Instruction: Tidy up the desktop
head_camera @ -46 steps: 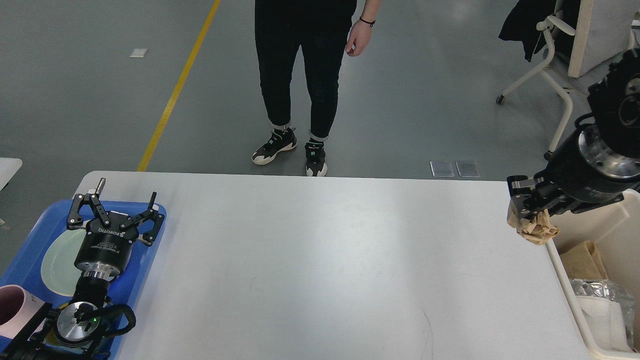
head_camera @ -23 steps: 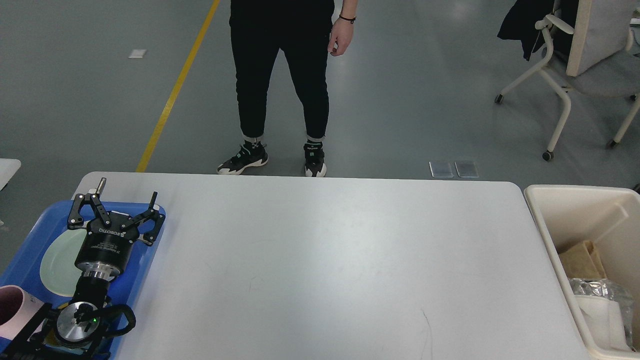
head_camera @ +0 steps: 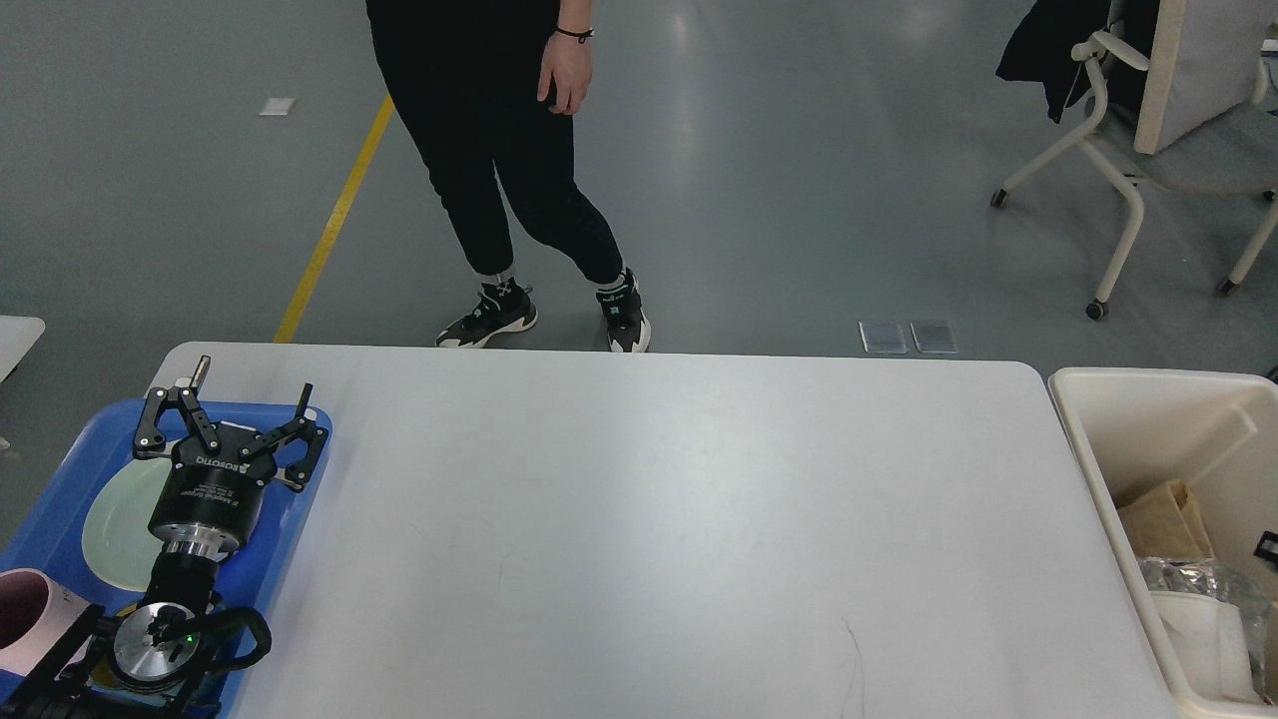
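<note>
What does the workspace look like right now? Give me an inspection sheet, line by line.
Surface: desktop white, faint scuffs, bare in the middle.
Job's things: blue tray at the left edge holds a pale plate and a pink cup.
Clutter: cream bin at the right holds brown paper, foil and white scraps.
End effectors: left end effector open over the tray, holding nothing; right one not in view.
Cables: black cable looped at the left wrist.
Surroundings: person standing beyond the far edge; chair at the far right; yellow floor line.
</note>
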Motion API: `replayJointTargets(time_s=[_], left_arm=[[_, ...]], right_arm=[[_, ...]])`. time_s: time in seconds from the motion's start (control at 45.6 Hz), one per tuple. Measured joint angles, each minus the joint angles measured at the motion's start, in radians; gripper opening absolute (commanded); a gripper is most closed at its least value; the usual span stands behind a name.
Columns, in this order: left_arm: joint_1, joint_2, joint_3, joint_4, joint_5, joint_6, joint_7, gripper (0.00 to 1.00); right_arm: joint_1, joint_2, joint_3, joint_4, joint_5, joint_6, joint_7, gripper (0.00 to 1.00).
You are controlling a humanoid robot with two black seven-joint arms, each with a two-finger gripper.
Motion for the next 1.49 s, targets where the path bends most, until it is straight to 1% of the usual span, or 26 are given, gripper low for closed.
replayJointTargets(time_s=[0.088,0.154,0.241,0.636,0.658,0.68,0.746,0.79,0.812,0.834,0.922,0.988,1.119,1.492], left_arm=[[0.000,0.000,0.000,0.000,0.000,0.000,0.000,0.97],[0.000,0.000,0.000,0.000,0.000,0.000,0.000,0.97],[0.000,0.000,0.000,0.000,0.000,0.000,0.000,0.97],[0.000,0.000,0.000,0.000,0.000,0.000,0.000,0.97],[0.000,0.000,0.000,0.000,0.000,0.000,0.000,0.97],[0.000,0.000,0.000,0.000,0.000,0.000,0.000,0.97],[0.000,0.000,0.000,0.000,0.000,0.001,0.000,0.97],[0.000,0.000,0.000,0.000,0.000,0.001,0.000,0.97],[0.000,0.000,0.000,0.000,0.000,0.001,0.000,0.97],[0.000,0.000,0.000,0.000,0.000,0.001,0.000,0.97],[0.000,0.000,0.000,0.000,0.000,0.001,0.000,0.97],[0.000,0.000,0.000,0.000,0.000,0.001,0.000,0.97],[0.000,0.000,0.000,0.000,0.000,0.001,0.000,0.97],[0.000,0.000,0.000,0.000,0.000,0.001,0.000,0.97]], right_arm=[[-0.101,0.073,0.015,-0.053,0.005,-0.110,0.000,0.00],[-0.142,0.101,0.030,-0.066,0.005,-0.171,0.000,0.00],[-0.165,0.114,0.047,-0.071,0.005,-0.212,-0.001,0.00],[-0.204,0.157,0.062,-0.072,0.006,-0.233,-0.002,0.00],[-0.206,0.158,0.064,-0.072,0.006,-0.233,-0.002,0.04],[-0.207,0.159,0.069,-0.072,0.006,-0.234,-0.002,0.15],[-0.209,0.160,0.082,-0.072,0.006,-0.238,-0.002,0.53],[-0.209,0.156,0.097,-0.072,0.006,-0.249,-0.002,0.71],[-0.209,0.154,0.104,-0.072,0.006,-0.258,-0.002,0.83],[-0.209,0.152,0.122,-0.071,0.006,-0.284,-0.002,0.87],[-0.214,0.151,0.158,-0.065,0.005,-0.336,-0.001,0.98],[-0.221,0.147,0.187,-0.061,0.005,-0.358,-0.001,0.99],[-0.225,0.136,0.226,-0.058,0.003,-0.368,-0.001,1.00],[-0.225,0.129,0.237,-0.057,0.003,-0.370,0.000,1.00]])
